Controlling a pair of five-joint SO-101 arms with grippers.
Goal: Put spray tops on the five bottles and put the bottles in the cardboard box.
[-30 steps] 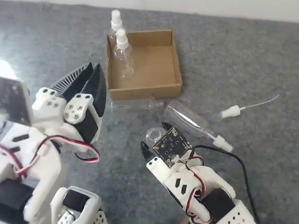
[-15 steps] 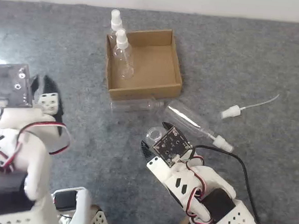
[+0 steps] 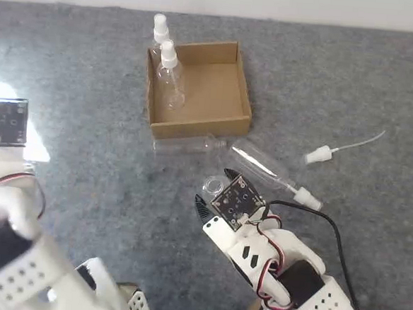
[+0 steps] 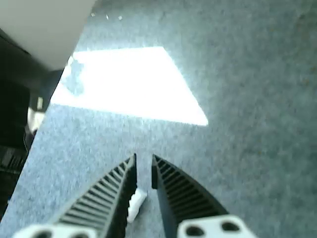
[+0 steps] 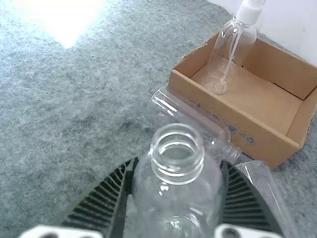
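Note:
My right gripper [image 5: 173, 198] is shut on a clear, uncapped bottle [image 5: 176, 168], held upright in front of the cardboard box [image 3: 197, 90]; the bottle's open mouth [image 3: 212, 186] faces up. One bottle with a spray top [image 3: 170, 81] stands inside the box, and another [image 3: 159, 28] stands just behind it. An uncapped bottle [image 3: 186, 145] lies against the box's front wall. A capped bottle [image 3: 269, 170] lies beside my right gripper. A loose spray top with its tube [image 3: 320, 154] lies further right. My left gripper [image 4: 143, 162] hangs shut over a small white spray top [image 4: 134, 203] on the carpet.
Grey carpet covers the table [image 3: 353, 87]. A bright patch of sunlight [image 4: 129, 84] falls near the table's left edge, close to the left arm [image 3: 3, 123]. A black cable [image 3: 329, 227] runs along the right arm.
The left arm has swung away from the box to the far left of the table, its gripper leaving the high view. The right arm and its bottle have not moved.

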